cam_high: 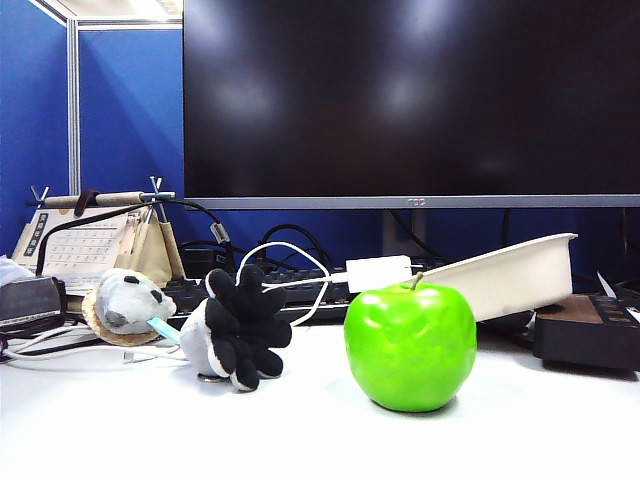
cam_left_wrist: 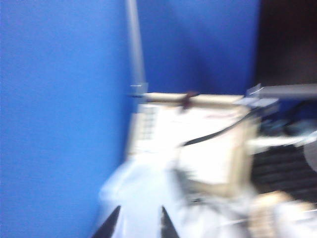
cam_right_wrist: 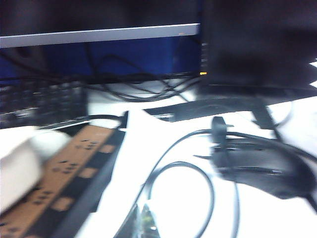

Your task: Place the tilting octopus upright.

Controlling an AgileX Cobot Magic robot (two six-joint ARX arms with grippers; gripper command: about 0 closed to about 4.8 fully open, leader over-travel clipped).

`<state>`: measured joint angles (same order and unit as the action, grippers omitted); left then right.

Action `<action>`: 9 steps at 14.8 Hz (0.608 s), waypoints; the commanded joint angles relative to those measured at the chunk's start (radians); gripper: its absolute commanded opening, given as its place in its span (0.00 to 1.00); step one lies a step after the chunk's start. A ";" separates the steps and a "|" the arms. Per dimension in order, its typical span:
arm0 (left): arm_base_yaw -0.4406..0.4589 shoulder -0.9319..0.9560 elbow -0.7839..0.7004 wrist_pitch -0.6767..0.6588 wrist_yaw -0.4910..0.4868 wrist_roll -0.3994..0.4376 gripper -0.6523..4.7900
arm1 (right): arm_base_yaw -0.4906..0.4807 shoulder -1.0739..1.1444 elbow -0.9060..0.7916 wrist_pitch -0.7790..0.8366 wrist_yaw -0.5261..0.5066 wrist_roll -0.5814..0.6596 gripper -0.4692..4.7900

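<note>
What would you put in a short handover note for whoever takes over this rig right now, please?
Left gripper: only its two dark fingertips show in its blurred wrist view, with a gap between them and nothing held; it faces the blue partition and desk clutter, away from the toys.
Right gripper: only its closed fingertips show, at the bottom edge of its wrist view; its camera sees the power strip and cables.
Octopus: lying tipped on its side on the white table, black tentacle undersides facing the camera, left of the green apple and apart from it.
Done: nothing yet.
Left: reach the octopus, grasp it, set it upright.
</note>
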<state>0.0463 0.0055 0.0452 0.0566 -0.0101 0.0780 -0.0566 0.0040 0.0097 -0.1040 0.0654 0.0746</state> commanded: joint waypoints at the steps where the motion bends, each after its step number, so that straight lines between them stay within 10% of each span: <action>1: 0.001 -0.002 0.001 0.097 0.123 -0.167 0.30 | 0.003 -0.002 -0.003 0.062 -0.133 0.011 0.09; 5: 0.000 -0.002 0.001 0.155 0.150 -0.186 0.30 | 0.007 -0.002 -0.003 0.100 -0.223 0.025 0.09; 9: 0.000 -0.002 0.050 0.188 0.348 -0.410 0.30 | 0.007 -0.002 0.036 0.212 -0.291 0.417 0.09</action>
<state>0.0463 0.0055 0.0708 0.2207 0.2703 -0.3176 -0.0498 0.0044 0.0219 0.0540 -0.1795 0.4408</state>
